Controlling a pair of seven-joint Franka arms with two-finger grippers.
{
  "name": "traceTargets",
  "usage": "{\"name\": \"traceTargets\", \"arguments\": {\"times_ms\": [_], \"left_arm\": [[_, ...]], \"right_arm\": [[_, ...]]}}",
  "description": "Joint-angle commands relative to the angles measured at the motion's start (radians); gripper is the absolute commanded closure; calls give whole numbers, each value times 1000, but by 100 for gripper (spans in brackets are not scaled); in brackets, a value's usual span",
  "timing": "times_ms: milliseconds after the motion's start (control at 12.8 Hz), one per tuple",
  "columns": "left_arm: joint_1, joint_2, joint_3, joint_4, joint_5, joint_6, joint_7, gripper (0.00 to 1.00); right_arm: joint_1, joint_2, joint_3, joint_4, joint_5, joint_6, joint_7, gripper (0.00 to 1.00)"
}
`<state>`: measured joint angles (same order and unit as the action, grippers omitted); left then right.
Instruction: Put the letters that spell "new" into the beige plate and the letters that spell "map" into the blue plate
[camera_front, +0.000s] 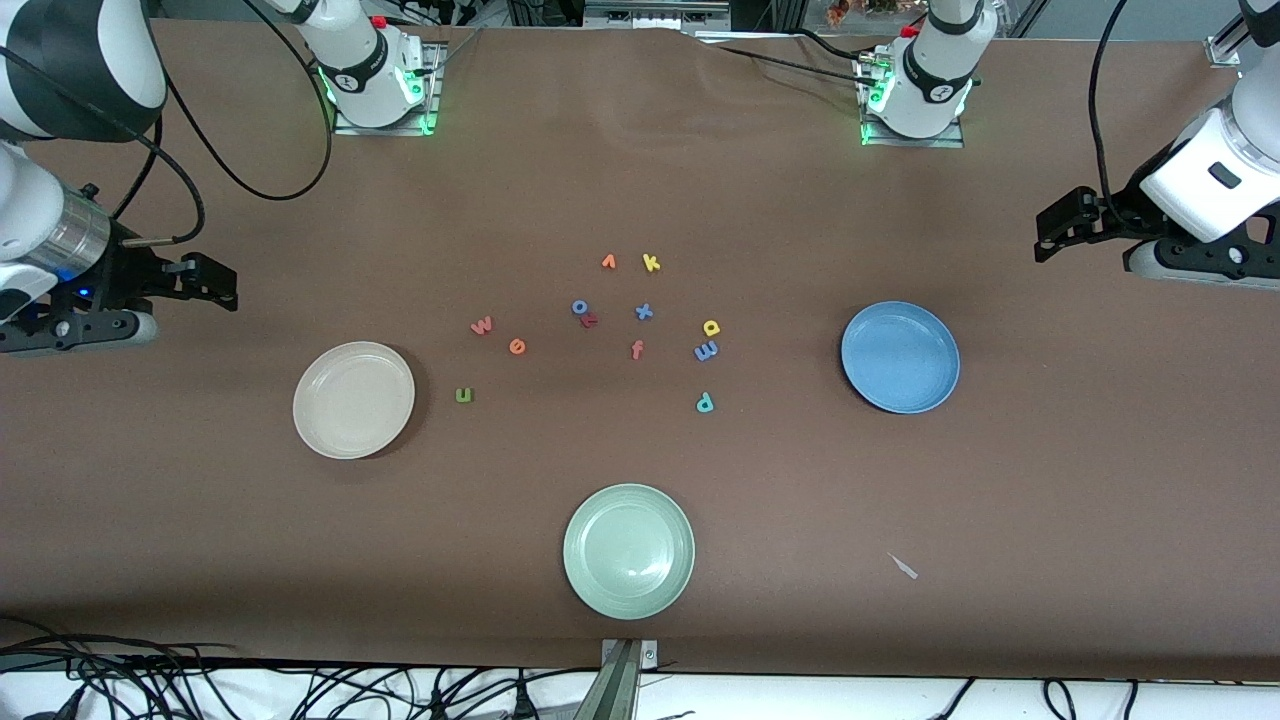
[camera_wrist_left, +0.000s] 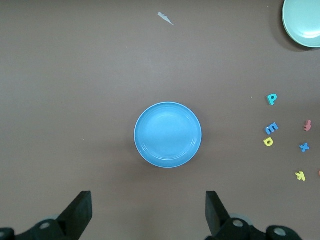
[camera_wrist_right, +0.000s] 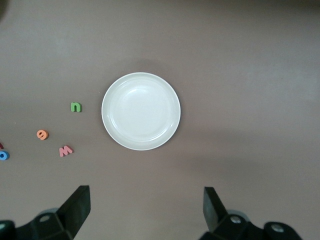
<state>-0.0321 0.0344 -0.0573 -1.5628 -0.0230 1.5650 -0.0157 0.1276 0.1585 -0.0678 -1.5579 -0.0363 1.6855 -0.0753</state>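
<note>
Letters n (camera_front: 463, 395), e (camera_front: 517, 346), w (camera_front: 482, 324) lie by the beige plate (camera_front: 312, 425), nearest the right end effector (camera_front: 205, 281). Map letters (camera_front: 706, 351) sit toward the left end effector (camera_front: 1062, 225). Both released, empty.

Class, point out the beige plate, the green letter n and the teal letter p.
beige plate (camera_front: 309, 425): front view, on its rim.
green n (camera_front: 464, 395): front view, middle of the letter.
teal p (camera_front: 704, 402): front view, middle of the letter.
</note>
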Motion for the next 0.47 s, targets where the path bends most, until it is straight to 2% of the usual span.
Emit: {"name": "traceTargets", "arguments": {"times_ms": [0,392], "left_arm": [[5,-4,-2,12,-23,-11,19,0],[-2,-1,-2,12,-21,-11,17,0]], "right_arm": [[-9,-5,3,22,-7,-21,8,0],[-11,-5,3,28,-2,-21,6,0]]}}
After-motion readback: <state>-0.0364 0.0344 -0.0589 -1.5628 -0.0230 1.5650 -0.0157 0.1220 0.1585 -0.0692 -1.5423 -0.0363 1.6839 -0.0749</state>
